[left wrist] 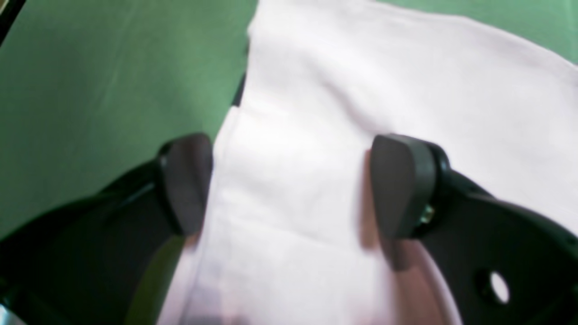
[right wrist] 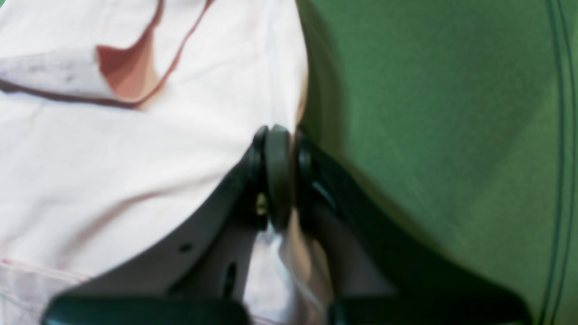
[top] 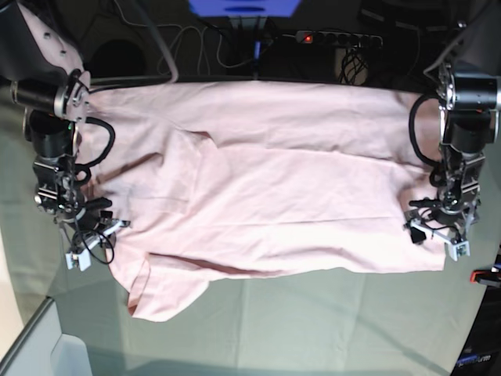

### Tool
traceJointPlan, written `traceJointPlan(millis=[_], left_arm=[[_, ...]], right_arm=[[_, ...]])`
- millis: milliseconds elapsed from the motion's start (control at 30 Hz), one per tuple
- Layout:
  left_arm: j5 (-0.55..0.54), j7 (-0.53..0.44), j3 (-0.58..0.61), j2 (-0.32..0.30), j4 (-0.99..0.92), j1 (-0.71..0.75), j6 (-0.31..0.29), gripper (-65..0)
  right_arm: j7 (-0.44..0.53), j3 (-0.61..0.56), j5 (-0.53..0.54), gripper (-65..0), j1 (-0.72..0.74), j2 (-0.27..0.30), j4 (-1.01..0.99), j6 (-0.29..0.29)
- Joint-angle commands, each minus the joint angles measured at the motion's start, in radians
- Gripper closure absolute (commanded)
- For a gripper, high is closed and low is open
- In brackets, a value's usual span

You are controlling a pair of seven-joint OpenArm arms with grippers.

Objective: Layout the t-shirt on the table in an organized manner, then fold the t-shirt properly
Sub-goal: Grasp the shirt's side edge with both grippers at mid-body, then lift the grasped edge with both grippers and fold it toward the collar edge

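The pale pink t-shirt [top: 274, 188] lies spread across the table [top: 313, 321] with a plain side up and one sleeve folded at the lower left. My right gripper [top: 98, 227] is at the shirt's left edge in the base view. The right wrist view shows that gripper [right wrist: 280, 176] shut on the edge of the t-shirt [right wrist: 135, 149], with green table cloth [right wrist: 429, 113] beside it. My left gripper [top: 430, 227] is at the shirt's right edge. It [left wrist: 291, 185] stands open, its fingers straddling a strip of the t-shirt [left wrist: 361, 81] over the table [left wrist: 90, 90].
A power strip [top: 337, 37] and loose cables lie behind the table's far edge. A red clamp [top: 487, 276] sits at the right edge. A pale container [top: 70, 352] stands at the lower left corner. Bare cloth lies in front of the shirt.
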Motion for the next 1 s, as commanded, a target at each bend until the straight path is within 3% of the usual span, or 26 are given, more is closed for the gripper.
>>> traceJointPlan(millis=[0, 233, 333, 533, 633, 733, 967], left_arm=[[-0.006, -0.025, -0.002, -0.018, 0.01, -0.016, 0.0, -48.6], [-0.008, -0.027, -0.003, -0.023, 0.008, 0.007, 0.0, -18.4], [-0.008, -0.028, -0.005, -0.024, 0.008, 0.016, 0.0, -10.1], [-0.008, -0.028, -0.005, -0.026, 0.008, 0.017, 0.0, -6.5], [-0.008, -0.028, -0.005, -0.026, 0.016, 0.017, 0.0, 0.0], [-0.009, -0.025, -0.005, -0.026, 0.038, 0.016, 0.0, -0.2], [-0.009, -0.013, -0.012, -0.024, 0.306, 0.117, 0.009, 0.0]], right_arm=[[0.002, -0.001, 0.004, 0.0, 0.023, 0.012, 0.01, 0.003], [0.002, -0.001, 0.004, 0.0, 0.023, 0.012, 0.01, 0.003], [0.002, -0.001, 0.004, 0.0, 0.023, 0.012, 0.01, 0.003], [0.002, -0.001, 0.004, 0.0, 0.023, 0.01, 0.01, 0.003], [0.002, -0.001, 0.004, 0.0, 0.023, 0.01, 0.01, 0.003], [0.002, -0.001, 0.004, 0.0, 0.023, 0.01, 0.01, 0.003], [0.002, -0.001, 0.004, 0.0, 0.023, 0.01, 0.01, 0.003]])
